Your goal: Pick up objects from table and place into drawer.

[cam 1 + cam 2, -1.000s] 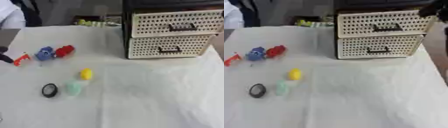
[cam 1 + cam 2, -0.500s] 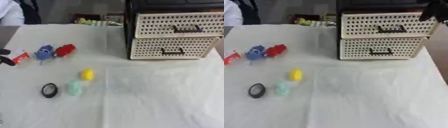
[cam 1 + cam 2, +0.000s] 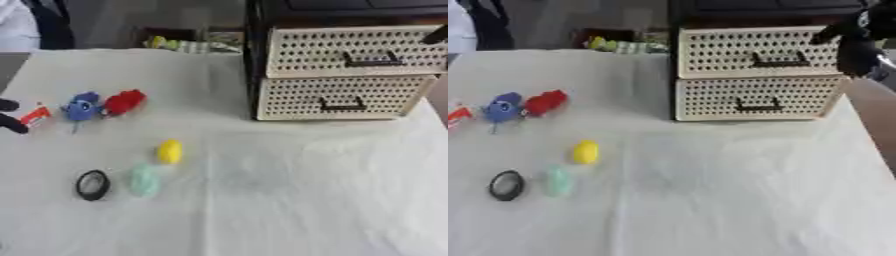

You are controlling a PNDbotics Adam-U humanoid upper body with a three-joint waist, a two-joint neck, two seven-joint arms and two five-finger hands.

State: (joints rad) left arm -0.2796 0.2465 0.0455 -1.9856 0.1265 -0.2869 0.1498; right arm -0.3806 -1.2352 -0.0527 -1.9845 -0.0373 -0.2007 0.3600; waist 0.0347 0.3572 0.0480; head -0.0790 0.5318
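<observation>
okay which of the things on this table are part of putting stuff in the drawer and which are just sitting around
Part of the job: drawer unit, both drawers shut; yellow object; pale green object; black ring; blue toy; red toy; small red and white item; right hand by the top drawer.

Just lying about: yellow-green clutter beyond the table.

No readable text, label, brand, number or sign anywhere: none on the drawer unit (image 3: 346,72) at upper right, none on the small objects at left.
</observation>
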